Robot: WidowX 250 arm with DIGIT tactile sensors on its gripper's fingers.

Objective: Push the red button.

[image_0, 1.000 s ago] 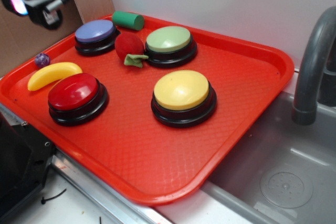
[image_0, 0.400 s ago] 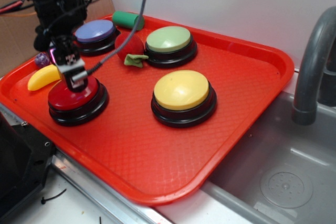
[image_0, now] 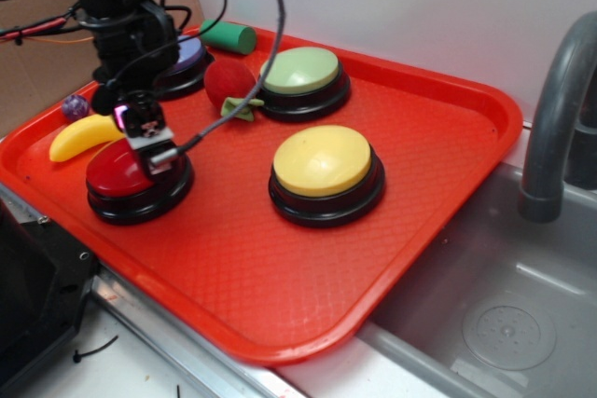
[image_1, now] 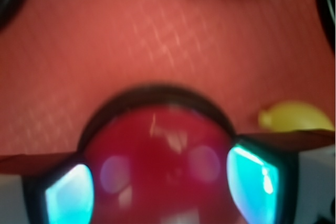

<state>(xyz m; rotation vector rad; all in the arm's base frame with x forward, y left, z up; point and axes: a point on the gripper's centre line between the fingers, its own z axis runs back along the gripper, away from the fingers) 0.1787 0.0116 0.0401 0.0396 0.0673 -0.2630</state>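
The red button (image_0: 114, 177), a glossy dome on a black base, sits at the front left of the red tray (image_0: 280, 267). My gripper (image_0: 156, 149) is down on the right part of the dome, and I cannot tell how hard it presses. In the wrist view the red button (image_1: 157, 166) fills the lower middle. My gripper (image_1: 163, 192) is open there, and its cyan-lit fingers (image_1: 68, 198) stand wide apart on either side of the dome with nothing clamped.
On the tray also stand a yellow button (image_0: 322, 160), a green button (image_0: 300, 70) and a blue button (image_0: 191, 51) partly behind the arm. A banana (image_0: 79, 134), a fuzzy red toy (image_0: 229, 81), a green cylinder (image_0: 229, 36) and a purple piece (image_0: 75, 105) lie near. A sink (image_0: 504, 314) and faucet (image_0: 560, 109) are at the right.
The gripper came down from the upper left corner onto the red button, then shifted slightly right across its dome. Nothing else on the tray moved.
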